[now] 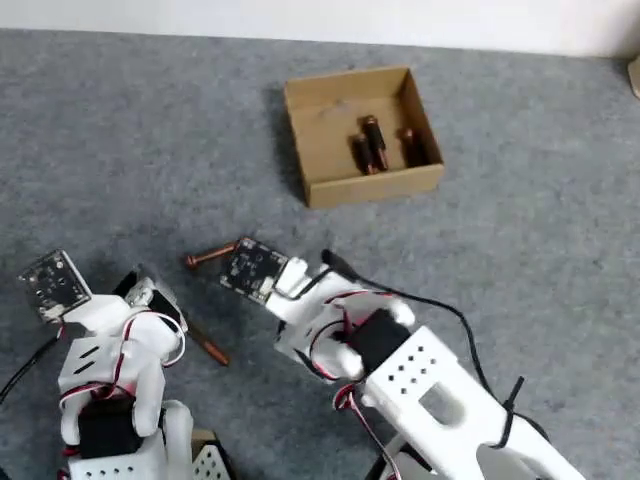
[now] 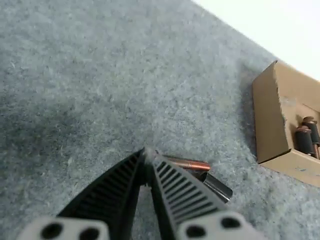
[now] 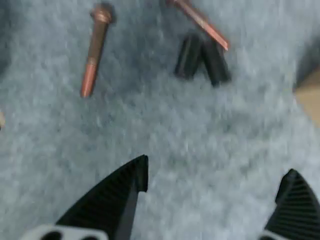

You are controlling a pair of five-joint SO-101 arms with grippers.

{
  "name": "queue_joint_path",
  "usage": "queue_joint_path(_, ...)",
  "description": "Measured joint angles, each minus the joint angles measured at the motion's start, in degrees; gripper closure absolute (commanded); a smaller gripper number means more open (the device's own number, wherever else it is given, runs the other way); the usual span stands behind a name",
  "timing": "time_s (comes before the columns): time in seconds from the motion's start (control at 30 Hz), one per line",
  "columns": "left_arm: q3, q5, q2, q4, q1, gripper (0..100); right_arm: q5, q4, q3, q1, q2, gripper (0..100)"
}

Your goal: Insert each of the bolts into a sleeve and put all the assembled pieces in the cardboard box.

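Right gripper (image 3: 215,190), jaws spread, near a bolt (image 3: 95,50); I judge it light, stiff, smooth, apt to roll, so I would grasp mid-shank. Left gripper (image 2: 146,153) pinched together.

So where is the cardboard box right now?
In the high view the cardboard box sits on the grey mat near the far edge, about the middle, with assembled pieces inside it.
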Motion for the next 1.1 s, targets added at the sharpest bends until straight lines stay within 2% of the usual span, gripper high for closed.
queue_joint_path(0.13,0.0,0.0,-0.4,0.0,0.0,99,2.5,-2.0,-1.8,-1.6,7.8,63.1)
queue_joint_path(0.4,0.0,0.0,-0.5,0.0,-0.3,99,3.3,-2.3,-18.7,-1.7,32.6,63.1)
queue_joint_path(0.63,0.4,0.0,-0.5,-1.2,-7.8,99,3.3,-7.0,-29.4,-1.8,51.3,63.1)
queue_joint_path(1.1,0.4,0.0,-0.5,-1.8,-8.3,99,6.8,-8.4,-36.1,0.4,62.6,63.1)
